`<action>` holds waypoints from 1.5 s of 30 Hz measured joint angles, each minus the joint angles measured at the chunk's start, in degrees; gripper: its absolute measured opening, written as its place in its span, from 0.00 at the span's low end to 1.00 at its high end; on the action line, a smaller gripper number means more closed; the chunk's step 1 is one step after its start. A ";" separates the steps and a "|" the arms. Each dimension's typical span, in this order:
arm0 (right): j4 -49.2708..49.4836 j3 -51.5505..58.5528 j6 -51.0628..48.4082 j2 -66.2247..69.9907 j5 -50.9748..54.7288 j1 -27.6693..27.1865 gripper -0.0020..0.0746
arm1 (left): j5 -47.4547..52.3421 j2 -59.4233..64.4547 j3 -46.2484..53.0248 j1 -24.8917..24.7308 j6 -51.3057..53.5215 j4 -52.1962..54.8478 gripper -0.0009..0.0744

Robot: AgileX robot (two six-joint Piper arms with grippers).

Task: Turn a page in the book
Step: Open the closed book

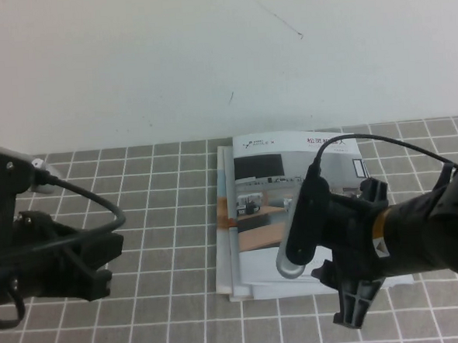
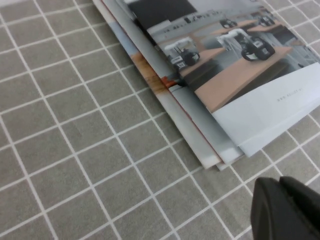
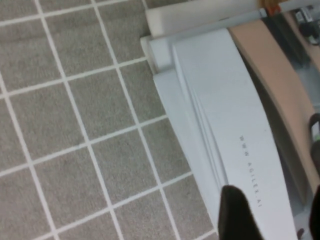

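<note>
The book (image 1: 282, 207) lies closed at the table's middle, cover photo of robot arms on wooden desks facing up; it also shows in the left wrist view (image 2: 235, 60). Its front page (image 3: 235, 115) lies on top, with a white near border bearing small print. My right gripper (image 1: 332, 266) hovers over the book's near right part; in the right wrist view it (image 3: 277, 220) is open and empty, its jaws straddling the white border. My left gripper (image 1: 96, 282) hangs high at the far left, away from the book; in the left wrist view it (image 2: 285, 210) is shut and empty.
Other thin booklets (image 2: 150, 75) lie under the book and stick out on its left and near sides, one edge showing orange. A grey checked cloth (image 1: 162, 222) covers the table. A white wall (image 1: 206, 56) stands behind.
</note>
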 joint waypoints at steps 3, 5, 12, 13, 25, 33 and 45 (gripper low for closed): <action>-3.38 0.00 0.67 2.50 -0.75 0.00 0.49 | 0.40 1.81 0.00 0.00 1.82 -1.35 0.01; -6.86 0.00 0.80 4.01 -1.50 0.00 0.51 | 0.40 2.15 0.00 0.00 2.19 -1.75 0.01; -18.55 0.00 1.36 8.87 -4.40 0.00 0.53 | 0.40 2.15 0.00 0.00 2.54 -2.02 0.01; -18.98 0.00 1.45 9.15 -4.81 0.00 0.53 | 0.40 2.15 0.00 0.00 2.54 -2.02 0.01; -25.52 0.13 7.99 12.67 -8.13 0.00 0.53 | 1.36 2.27 0.00 0.00 2.54 -1.91 0.01; -39.25 1.47 20.35 12.81 -8.80 -0.12 0.53 | 1.44 2.27 0.00 0.00 2.80 -1.91 0.01; -51.46 2.46 36.97 13.32 -8.93 -0.34 0.53 | 1.44 2.27 0.00 0.00 3.29 -1.91 0.01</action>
